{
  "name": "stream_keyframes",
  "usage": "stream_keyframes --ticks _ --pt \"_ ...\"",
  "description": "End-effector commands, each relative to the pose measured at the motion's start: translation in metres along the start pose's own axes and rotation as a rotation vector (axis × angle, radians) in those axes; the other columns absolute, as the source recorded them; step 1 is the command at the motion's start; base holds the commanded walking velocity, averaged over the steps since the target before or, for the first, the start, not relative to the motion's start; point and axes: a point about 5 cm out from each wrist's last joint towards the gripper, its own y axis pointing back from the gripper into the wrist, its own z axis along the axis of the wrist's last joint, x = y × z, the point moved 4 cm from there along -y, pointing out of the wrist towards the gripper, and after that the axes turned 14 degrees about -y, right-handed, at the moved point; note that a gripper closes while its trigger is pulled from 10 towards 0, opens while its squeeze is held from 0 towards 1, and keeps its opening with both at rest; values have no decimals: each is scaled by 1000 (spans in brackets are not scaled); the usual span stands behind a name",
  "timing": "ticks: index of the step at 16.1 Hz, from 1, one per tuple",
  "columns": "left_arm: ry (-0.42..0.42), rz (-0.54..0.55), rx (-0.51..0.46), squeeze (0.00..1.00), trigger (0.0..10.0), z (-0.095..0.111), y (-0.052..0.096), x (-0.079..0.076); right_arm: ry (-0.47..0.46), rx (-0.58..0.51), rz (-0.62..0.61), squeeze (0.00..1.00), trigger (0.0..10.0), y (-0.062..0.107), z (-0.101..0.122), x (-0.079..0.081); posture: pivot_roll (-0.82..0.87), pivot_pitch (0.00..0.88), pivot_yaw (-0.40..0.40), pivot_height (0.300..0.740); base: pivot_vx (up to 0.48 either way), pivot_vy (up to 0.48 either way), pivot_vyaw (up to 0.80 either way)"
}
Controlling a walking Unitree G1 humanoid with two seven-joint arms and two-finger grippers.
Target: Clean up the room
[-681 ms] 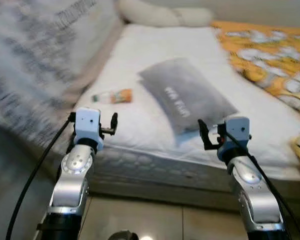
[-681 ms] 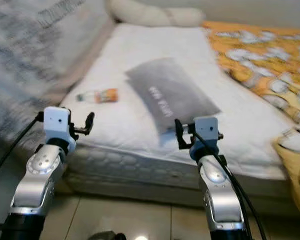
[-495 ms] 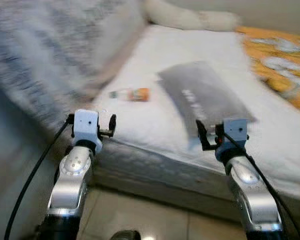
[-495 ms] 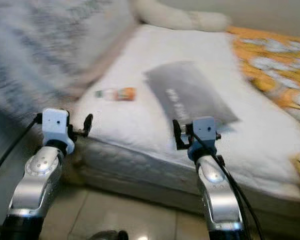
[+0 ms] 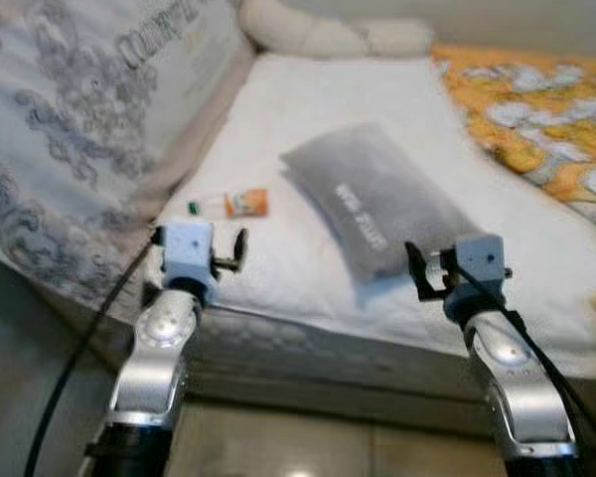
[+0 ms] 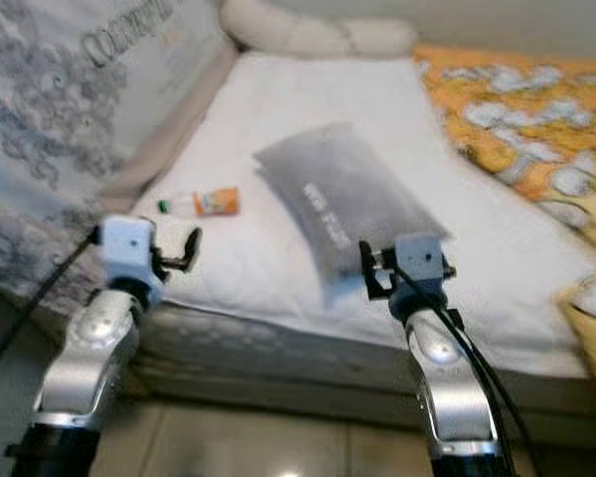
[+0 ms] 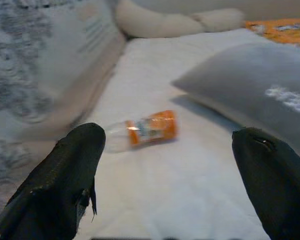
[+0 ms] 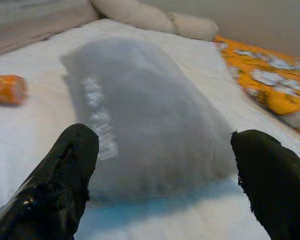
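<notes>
A white mattress (image 5: 308, 119) spans the scene, with a grey-patterned blanket (image 5: 70, 129) heaped along its left side, a cream bolster (image 5: 318, 38) at its far end, and tiled floor (image 5: 308, 452) below its near edge.

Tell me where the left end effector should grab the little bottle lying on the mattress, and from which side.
Grip the bottle across its orange-labelled middle, coming down from above with the open left end effector. It lies on its side on the white mattress, clear of the grey pillow, so its round body is probably easiest pinched crosswise.
</notes>
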Motion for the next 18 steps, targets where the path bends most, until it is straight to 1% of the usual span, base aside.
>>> stream_keyframes --ticks 1,3,5,7,9,13,14,15,16,17,18 --pt "-16 32 16 0 10000 -5 1 13 -4 -10 38 0 10000 -2 3 12 -18 0 5 740 345 0 800" --pt "-18 30 14 0 10000 -5 1 13 -3 -8 40 0 10000 -2 3 12 -18 0 5 740 349 0 800" --pt "-22 27 9 0 10000 -3 0 12 18 1 82 0 10000 -2 1 18 -17 0 7 740 351 0 800" --pt "-25 26 7 0 10000 -3 -1 12 23 11 88 0 10000 -3 -1 20 -15 0 6 740 352 0 744" --pt "-26 26 10 0 10000 -4 -1 13 2 15 75 0 10000 -3 -2 18 -14 0 7 740 330 0 0" --pt "0 32 42 0 10000 -12 1 10 8 13 71 0 10000 -3 -1 16 -16 0 6 740 300 0 0" --pt "8 34 51 0 10000 -14 2 10 9 13 70 0 10000 -3 -1 16 -16 0 6 740 0 0 0" --pt "-6 29 74 0 10000 -20 2 8 11 17 69 0 10000 -3 -2 15 -16 0 6 740 0 0 0" --pt "-14 31 73 0 10000 -21 3 8 13 18 68 0 10000 -3 -2 14 -18 0 7 740 0 0 0" --pt "-35 33 64 0 10000 -19 3 10 33 17 78 0 10000 -3 -2 15 -18 0 7 740 0 0 0" --pt "-49 37 59 0 10000 -18 3 11 44 13 81 0 10000 -3 -1 16 -16 0 7 740 0 0 638"
